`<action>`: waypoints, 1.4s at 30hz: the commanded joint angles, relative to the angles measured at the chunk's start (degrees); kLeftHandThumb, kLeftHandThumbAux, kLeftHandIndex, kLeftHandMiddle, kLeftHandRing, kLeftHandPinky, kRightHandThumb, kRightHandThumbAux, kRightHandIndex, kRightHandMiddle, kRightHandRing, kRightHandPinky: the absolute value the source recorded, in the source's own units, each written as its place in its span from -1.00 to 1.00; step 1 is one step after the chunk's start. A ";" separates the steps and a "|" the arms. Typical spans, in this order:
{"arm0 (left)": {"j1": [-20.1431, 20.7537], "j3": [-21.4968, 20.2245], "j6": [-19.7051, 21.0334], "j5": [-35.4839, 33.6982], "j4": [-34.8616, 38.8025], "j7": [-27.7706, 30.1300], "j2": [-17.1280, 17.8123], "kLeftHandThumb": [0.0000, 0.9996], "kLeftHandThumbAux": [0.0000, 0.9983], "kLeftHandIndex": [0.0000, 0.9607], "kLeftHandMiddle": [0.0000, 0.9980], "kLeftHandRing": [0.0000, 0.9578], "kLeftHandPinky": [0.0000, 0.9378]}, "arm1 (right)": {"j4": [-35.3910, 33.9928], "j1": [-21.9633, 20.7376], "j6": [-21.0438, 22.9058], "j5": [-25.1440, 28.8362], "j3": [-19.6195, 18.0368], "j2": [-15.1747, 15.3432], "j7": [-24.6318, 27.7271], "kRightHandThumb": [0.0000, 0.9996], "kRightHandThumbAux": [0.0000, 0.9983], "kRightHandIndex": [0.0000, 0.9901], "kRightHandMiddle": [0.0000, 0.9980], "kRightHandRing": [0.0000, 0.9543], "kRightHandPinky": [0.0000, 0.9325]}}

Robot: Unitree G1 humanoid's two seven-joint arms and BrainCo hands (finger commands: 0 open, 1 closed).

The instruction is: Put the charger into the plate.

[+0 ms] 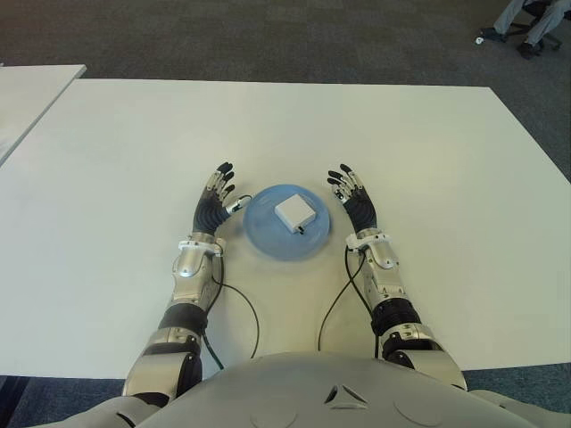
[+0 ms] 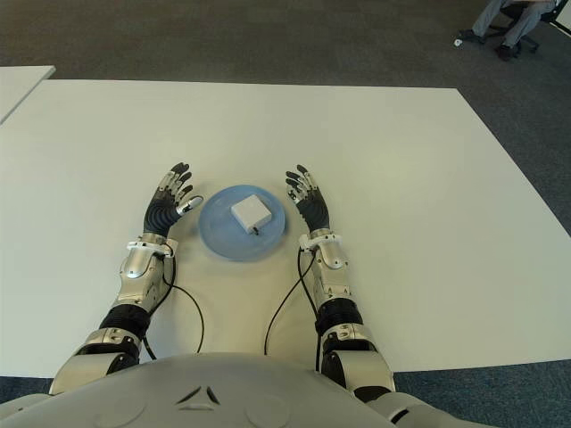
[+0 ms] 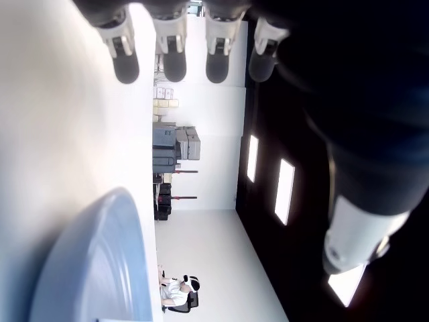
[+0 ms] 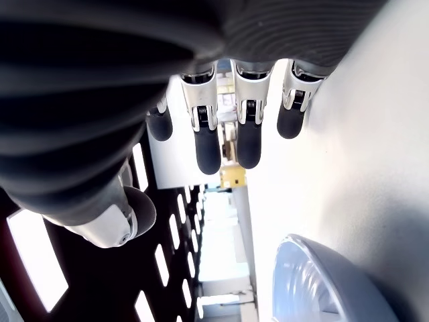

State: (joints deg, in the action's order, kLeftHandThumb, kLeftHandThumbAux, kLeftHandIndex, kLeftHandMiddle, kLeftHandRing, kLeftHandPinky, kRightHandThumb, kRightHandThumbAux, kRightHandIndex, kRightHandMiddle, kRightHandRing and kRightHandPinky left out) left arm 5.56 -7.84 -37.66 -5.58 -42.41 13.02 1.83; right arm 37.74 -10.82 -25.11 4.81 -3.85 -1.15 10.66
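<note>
Sitting inside the blue plate (image 1: 268,239) on the white desk (image 1: 428,160), the white charger (image 1: 294,212) is untouched, with the left robot hand (image 1: 214,198) just left and the right robot hand (image 1: 355,201) just right, both fingers spread wide, holding nothing.

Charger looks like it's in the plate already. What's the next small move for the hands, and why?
Probably just draw both hands back toward the body. The charger already lies inside the plate, and neither hand holds anything: the left hand and right hand show beside the plate with fingers spread, so nothing is left to grasp.
</note>
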 commanded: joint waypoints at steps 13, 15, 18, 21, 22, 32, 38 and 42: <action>-10.10 1.88 3.22 3.05 6.14 -3.12 -0.74 -1.00 0.34 -1.00 -0.97 -1.00 -0.95 | -4.96 5.43 4.64 -0.12 0.06 0.33 -1.31 -1.00 0.15 -0.87 -0.67 -0.74 -0.88; -10.75 2.24 3.64 3.51 7.04 -3.73 -0.77 -1.00 0.34 -1.00 -0.96 -0.99 -0.95 | -5.88 5.87 5.27 -0.29 0.28 0.29 -1.60 -1.00 0.14 -0.87 -0.68 -0.75 -0.88; -11.63 2.82 4.27 4.06 8.21 -4.63 -0.84 -1.00 0.32 -1.00 -0.95 -0.98 -0.94 | -7.25 6.47 6.17 -0.48 0.61 0.29 -1.84 -1.00 0.15 -0.88 -0.70 -0.76 -0.88; -12.38 3.30 4.83 4.60 9.15 -5.47 -0.95 -1.00 0.30 -1.00 -0.94 -0.97 -0.94 | -8.41 7.04 7.01 -0.46 0.81 0.49 -1.79 -1.00 0.16 -0.89 -0.71 -0.77 -0.89; -12.54 3.40 5.01 4.72 9.39 -5.65 -0.97 -1.00 0.29 -1.00 -0.94 -0.97 -0.94 | -8.67 7.14 7.23 -0.47 0.87 0.51 -1.79 -1.00 0.16 -0.89 -0.71 -0.78 -0.89; -14.35 4.82 6.69 5.24 12.23 -6.50 -1.38 -1.00 0.25 -1.00 -0.94 -0.97 -0.95 | -11.36 8.52 8.66 -0.16 1.31 1.20 -0.87 -1.00 0.13 -0.91 -0.72 -0.77 -0.86; -15.04 5.24 7.81 5.03 13.65 -6.80 -1.30 -1.00 0.25 -1.00 -0.94 -0.97 -0.93 | -12.49 8.97 9.49 -0.23 1.71 1.47 -0.54 -1.00 0.13 -0.90 -0.70 -0.75 -0.84; -15.52 5.36 8.92 5.01 14.49 -7.02 -1.42 -1.00 0.27 -0.99 -0.93 -0.96 -0.93 | -13.09 9.24 9.93 -0.49 2.01 1.55 -0.55 -1.00 0.12 -0.90 -0.69 -0.75 -0.87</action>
State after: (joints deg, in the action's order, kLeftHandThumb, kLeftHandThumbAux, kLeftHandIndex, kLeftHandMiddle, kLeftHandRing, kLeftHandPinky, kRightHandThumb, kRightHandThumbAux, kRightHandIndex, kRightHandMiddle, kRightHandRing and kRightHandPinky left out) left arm -6.78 -3.20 -32.17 -1.05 -26.14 6.77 1.03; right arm 24.29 -2.77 -17.24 4.57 -2.28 0.25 10.09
